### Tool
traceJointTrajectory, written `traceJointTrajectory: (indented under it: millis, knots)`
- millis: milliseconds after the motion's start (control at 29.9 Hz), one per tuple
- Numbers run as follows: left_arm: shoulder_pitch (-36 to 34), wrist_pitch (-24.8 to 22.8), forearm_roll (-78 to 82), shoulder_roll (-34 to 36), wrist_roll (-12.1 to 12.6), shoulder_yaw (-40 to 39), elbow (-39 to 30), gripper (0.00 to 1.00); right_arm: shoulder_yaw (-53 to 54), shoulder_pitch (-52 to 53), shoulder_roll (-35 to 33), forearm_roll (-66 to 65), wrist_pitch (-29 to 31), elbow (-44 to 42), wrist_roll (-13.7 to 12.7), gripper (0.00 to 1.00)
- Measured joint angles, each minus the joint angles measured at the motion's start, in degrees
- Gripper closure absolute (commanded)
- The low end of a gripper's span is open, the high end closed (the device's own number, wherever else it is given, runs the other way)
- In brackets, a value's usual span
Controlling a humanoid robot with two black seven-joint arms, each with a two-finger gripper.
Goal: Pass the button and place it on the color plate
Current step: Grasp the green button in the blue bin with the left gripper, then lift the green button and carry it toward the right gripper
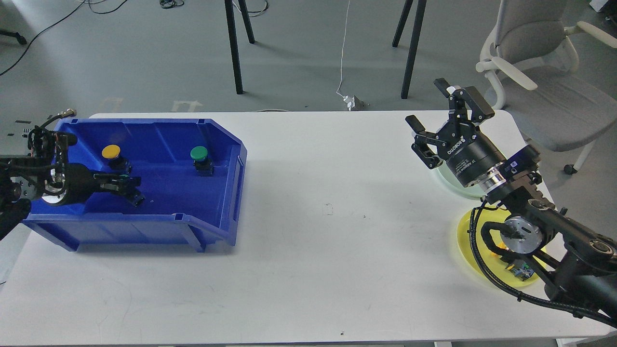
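Now: left hand [130, 189] inside blue bin [144, 226], just near of yellow button [112, 153], fingers' state unreadable | green button [199, 155] to its right | right hand [446, 123] spread, empty, over pale plate [446, 180] | yellow plate [470, 241] nearer | advice: grip button body squarely, lift clear of wall.

Yellow button [111, 152] and green button [199, 154] stand upright in blue bin [144, 226].

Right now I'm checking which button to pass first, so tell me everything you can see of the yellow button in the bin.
The yellow button has a round, glossy yellow cap on a dark, boxy base, apparently plastic. It stands upright on the floor of the blue bin, near the back left, well left of the green button. The left claw reaches in just in front of it; whether they touch cannot be told.
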Motion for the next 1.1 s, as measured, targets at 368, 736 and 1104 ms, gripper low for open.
traceJointTrajectory:
  millis: [368, 736, 1104]
  knots:
    - [-0.18, -0.06, 0.08, 0.17, 0.0, -0.05, 0.29, 0.74, 0.03, 0.0, 0.0, 0.0, 0.0, -0.13, 0.0, 0.06]
    - [-2.86, -3.16, -0.36, 2.22, 0.0, -0.54, -1.49, 0.78, 0.2, -0.09, 0.17, 0.0, 0.0, -0.3, 0.0, 0.06]
    - [-10.23, -7.73, -23.64, 19.5, 0.0, -2.86, -28.36, 0.78, 0.77, 0.32, 0.17, 0.0, -0.22, -0.37, 0.0, 0.05]
